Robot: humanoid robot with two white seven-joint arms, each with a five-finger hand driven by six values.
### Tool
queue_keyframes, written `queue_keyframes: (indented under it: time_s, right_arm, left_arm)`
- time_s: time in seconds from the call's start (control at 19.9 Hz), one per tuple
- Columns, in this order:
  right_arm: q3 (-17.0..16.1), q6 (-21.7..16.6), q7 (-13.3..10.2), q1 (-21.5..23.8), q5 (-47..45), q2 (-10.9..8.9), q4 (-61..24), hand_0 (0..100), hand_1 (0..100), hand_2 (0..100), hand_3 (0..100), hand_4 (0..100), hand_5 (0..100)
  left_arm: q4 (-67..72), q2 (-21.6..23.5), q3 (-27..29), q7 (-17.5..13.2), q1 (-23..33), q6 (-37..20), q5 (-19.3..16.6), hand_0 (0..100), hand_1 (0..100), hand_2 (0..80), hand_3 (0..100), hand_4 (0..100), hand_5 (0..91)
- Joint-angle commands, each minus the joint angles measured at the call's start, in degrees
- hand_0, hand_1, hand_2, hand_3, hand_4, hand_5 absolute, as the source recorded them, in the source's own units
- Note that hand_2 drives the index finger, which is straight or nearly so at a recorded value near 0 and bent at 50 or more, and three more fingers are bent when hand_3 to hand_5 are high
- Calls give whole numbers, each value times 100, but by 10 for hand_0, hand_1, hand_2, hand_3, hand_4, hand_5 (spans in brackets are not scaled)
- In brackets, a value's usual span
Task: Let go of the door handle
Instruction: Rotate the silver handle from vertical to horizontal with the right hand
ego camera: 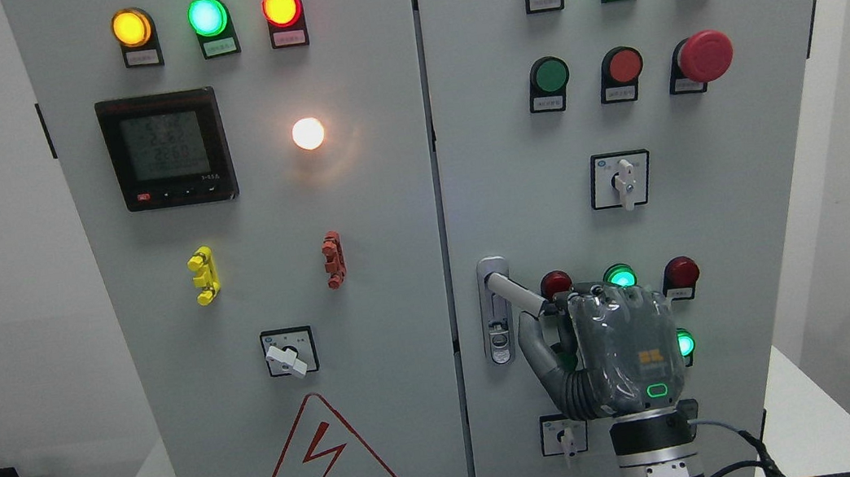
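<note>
The silver door handle [512, 290] juts out from its lock plate [499, 335] at the left edge of the cabinet's right door [750, 212], swung out to the right. My right hand [559, 319] comes up from the bottom edge, back of the hand toward the camera. Its fingers [594, 302] are curled over the outer end of the handle, and the thumb [538, 348] lies below the lever. The handle's tip is hidden inside the hand. My left arm does not show.
The grey cabinet has two closed doors. Beside my hand sit red and green lamps [680, 272] and a small rotary switch [563, 435]. The left door [399, 291] carries a meter [167, 149], a selector switch [289, 353] and a warning triangle [330, 468]. A white table [819, 425] is under the cabinet.
</note>
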Motion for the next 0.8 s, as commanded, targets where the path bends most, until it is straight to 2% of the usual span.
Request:
queue_keyframes:
  time_s: [0.0, 0.75]
  right_arm:
    - [-43, 3, 21, -29, 8, -4, -13, 607, 443, 1000, 1000, 1000, 995]
    - [-61, 3, 21, -82, 8, -4, -66, 600, 438, 1000, 1000, 1000, 995]
  left_arm:
    - [-53, 0, 0, 4, 0, -5, -158, 120, 389, 0, 0, 0, 0]
    - [-53, 0, 0, 4, 0, -5, -158, 120, 389, 0, 0, 0, 0]
